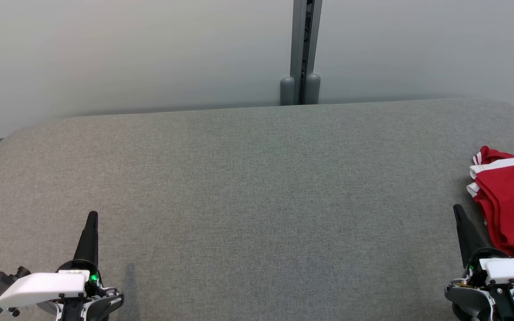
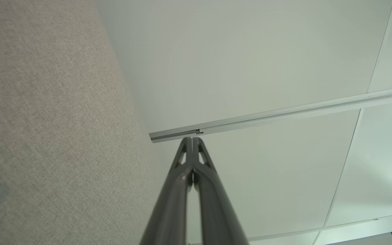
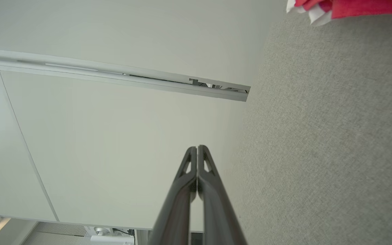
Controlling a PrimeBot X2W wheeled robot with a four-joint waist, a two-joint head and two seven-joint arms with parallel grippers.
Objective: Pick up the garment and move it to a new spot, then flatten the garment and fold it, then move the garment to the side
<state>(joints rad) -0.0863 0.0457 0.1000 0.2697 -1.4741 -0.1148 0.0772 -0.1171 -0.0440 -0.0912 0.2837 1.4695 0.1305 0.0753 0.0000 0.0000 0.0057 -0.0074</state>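
Observation:
The garment [image 1: 513,200] is red with white stripes and lies folded at the far right edge of the grey fabric table [image 1: 248,187]; a corner of the garment [image 3: 345,7] also shows at the top of the right wrist view. My right gripper [image 1: 458,209] is shut and empty, its tip just left of the garment's near edge. Low at the left, my left gripper [image 1: 92,216] is shut and empty too, far from the garment. In each wrist view the fingers press together: left gripper [image 2: 192,139], right gripper [image 3: 197,147].
Pale wall panels stand behind the table, joined by a grey metal post [image 1: 301,53] at the back middle. The table's rounded corners fall off at the far left and far right. The same panel rail [image 2: 284,115] crosses the left wrist view.

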